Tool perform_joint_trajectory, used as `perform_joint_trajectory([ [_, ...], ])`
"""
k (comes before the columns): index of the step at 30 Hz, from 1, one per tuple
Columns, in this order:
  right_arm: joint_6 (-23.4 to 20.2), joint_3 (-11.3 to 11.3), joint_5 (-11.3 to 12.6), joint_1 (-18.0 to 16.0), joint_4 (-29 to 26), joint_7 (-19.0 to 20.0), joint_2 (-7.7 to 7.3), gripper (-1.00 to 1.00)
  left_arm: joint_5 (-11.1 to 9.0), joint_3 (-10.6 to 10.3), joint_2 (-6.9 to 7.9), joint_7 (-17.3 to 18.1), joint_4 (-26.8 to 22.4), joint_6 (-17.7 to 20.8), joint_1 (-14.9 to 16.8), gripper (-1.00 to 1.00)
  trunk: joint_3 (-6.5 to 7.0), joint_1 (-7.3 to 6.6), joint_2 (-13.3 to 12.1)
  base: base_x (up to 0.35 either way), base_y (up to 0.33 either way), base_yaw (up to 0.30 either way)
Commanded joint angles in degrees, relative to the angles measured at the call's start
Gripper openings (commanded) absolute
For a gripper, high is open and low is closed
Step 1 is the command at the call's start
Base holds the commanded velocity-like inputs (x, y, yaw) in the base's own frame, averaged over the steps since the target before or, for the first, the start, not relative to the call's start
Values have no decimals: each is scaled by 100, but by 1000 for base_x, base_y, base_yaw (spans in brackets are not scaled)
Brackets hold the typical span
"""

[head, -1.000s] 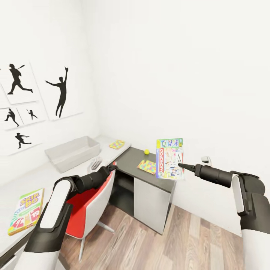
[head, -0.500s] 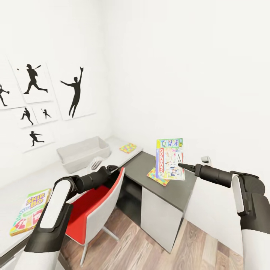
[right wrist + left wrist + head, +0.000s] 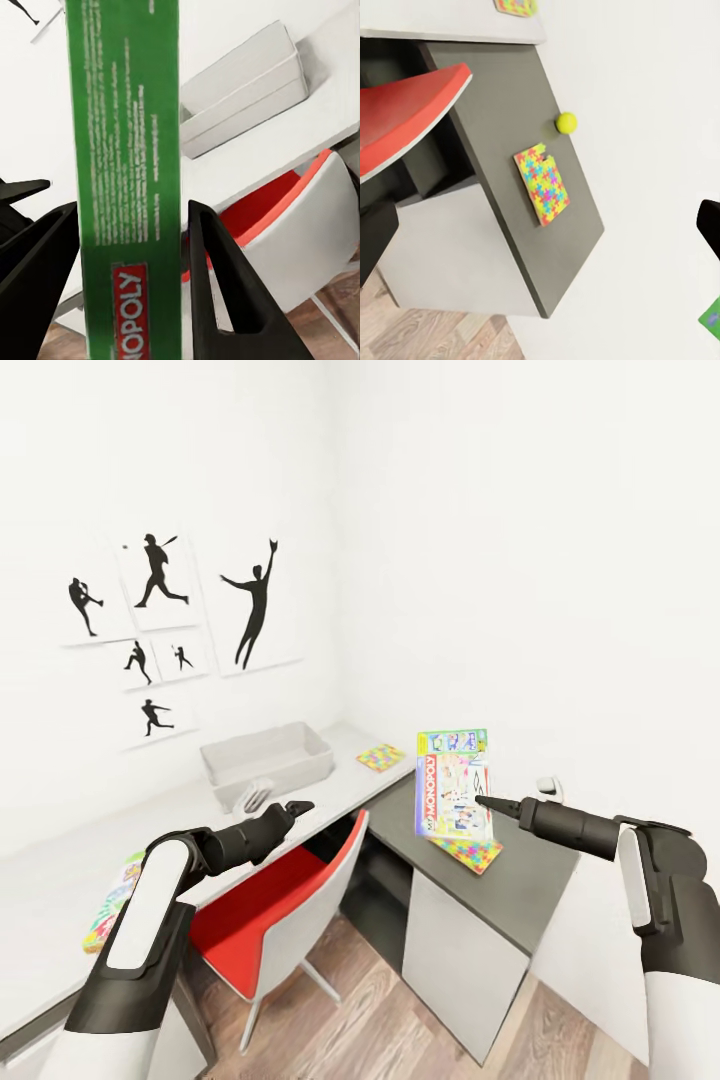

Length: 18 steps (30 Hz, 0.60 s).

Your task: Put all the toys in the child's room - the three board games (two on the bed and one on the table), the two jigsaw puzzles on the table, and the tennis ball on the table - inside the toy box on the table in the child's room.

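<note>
MONOPOLY box held upright, clamped between the right gripper fingers, in the air above the desk's dark wing. I judge this the carry step; next I need to bring it over the grey toy box on the light top and release. Left gripper: open and empty. Green spine reads "NOPOLY". One jigsaw puzzle and the tennis ball wait on the wing.

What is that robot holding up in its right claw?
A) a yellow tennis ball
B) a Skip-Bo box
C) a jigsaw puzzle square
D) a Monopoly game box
D: the right gripper is shut on the upright Monopoly box, and the right wrist view shows its green lettered edge clamped between the two dark fingers.
</note>
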<state>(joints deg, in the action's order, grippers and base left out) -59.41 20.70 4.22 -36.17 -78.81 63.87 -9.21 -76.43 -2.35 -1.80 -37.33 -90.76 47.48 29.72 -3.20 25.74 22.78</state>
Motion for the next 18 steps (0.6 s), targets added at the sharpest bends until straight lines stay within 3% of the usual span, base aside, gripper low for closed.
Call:
perform_joint_trajectory([
  [1, -59, 4, 60, -4, -3, -6, -2, -100, -56, 0, -3, -59, -3, 4, 8, 100, -14, 4, 14, 7, -6, 296],
  [10, -59, 4, 61, -4, -3, -6, -2, -100, -56, -2, -4, -64, -3, -2, 8, 100, -14, 4, 14, 3, -13, 296],
  [18, -59, -9, 55, -6, 4, -6, -2, -100, -56, -8, -3, -64, -6, -2, 8, 100, -14, 4, 14, 55, -181, 248],
])
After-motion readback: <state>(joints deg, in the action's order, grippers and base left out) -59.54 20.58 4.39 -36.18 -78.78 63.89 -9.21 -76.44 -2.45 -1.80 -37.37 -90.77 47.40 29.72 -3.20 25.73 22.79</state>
